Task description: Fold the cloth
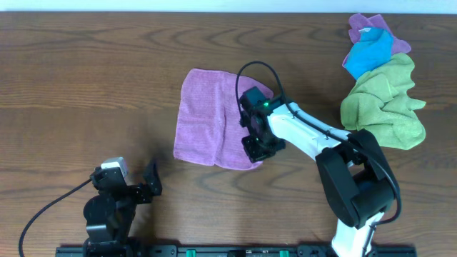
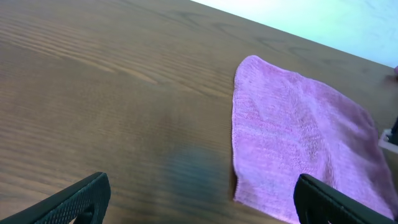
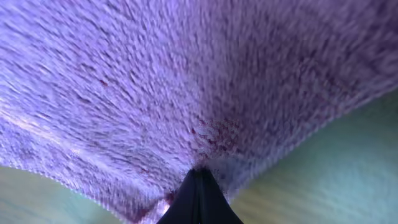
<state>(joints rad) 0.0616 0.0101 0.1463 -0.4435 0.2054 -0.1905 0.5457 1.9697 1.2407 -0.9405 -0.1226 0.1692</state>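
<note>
One lavender cloth [image 1: 207, 114] pinched between the two shut right fingers [image 3: 198, 196], the two left fingers [image 1: 152, 182] spread wide and empty, three bunched cloths [image 1: 382, 86] well apart from both

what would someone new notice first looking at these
The lavender cloth spread in the middle of the table stands out most, with the right gripper shut on its near right corner, pinching the fabric. Next is the bright heap at the far right: a lime-green cloth with a blue cloth and another purple cloth bunched behind it. The left gripper stands open at the near left.
</note>
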